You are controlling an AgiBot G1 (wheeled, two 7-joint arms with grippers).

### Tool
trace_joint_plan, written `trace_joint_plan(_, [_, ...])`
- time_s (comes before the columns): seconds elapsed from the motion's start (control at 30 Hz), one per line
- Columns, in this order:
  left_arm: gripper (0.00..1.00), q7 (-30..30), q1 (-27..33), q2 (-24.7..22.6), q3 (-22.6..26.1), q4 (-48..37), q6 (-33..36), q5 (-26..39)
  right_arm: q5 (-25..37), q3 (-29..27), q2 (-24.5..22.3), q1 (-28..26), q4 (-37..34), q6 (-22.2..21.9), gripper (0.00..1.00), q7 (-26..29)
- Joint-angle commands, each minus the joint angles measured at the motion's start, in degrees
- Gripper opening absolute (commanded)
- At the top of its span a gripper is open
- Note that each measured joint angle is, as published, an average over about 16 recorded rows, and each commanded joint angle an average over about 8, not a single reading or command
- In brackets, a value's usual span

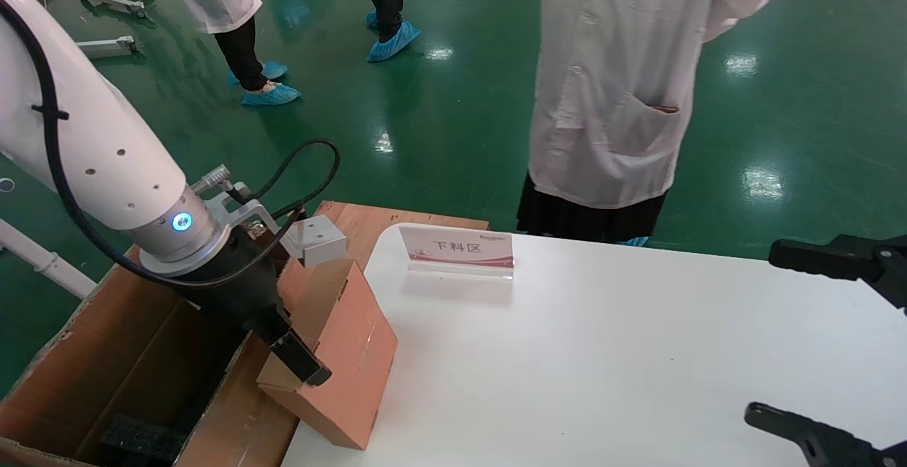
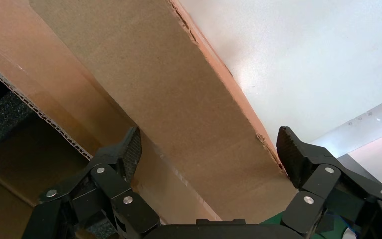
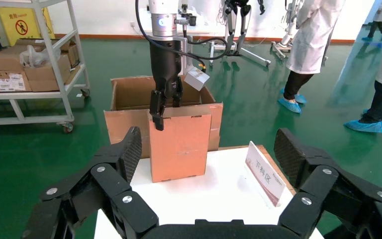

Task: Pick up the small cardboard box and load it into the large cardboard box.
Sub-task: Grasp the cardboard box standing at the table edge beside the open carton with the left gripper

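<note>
At table edge: two cartons (image 1: 347, 353) (image 1: 106, 375).

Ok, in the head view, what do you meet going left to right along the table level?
large cardboard box → left gripper open by the small cardboard box at the table edge → sign stand → right gripper, open, at the far right.

There was one small cardboard box (image 1: 347, 353), one large cardboard box (image 1: 106, 353), one counter (image 1: 602, 353) and one sign (image 1: 457, 249) on it. Two tools showed: left tool (image 1: 294, 353), right tool (image 1: 829, 339). Three people in white coats stood behind.
</note>
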State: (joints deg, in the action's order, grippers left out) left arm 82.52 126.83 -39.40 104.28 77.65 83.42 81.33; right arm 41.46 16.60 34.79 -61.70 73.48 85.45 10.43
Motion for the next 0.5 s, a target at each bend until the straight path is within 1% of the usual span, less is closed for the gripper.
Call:
trace_joint_plan(0.03, [0.0,-0.03,0.01,-0.03,-0.02,0.0,0.04,0.0,0.0,0.0,0.0,0.0,0.0,0.0,0.0,0.0])
trace_joint_plan(0.5, [0.0,-0.14,0.06,-0.1,-0.07,0.01,0.25,0.01,0.0,-0.01,0.0,0.0,0.0,0.0,0.0,0.01])
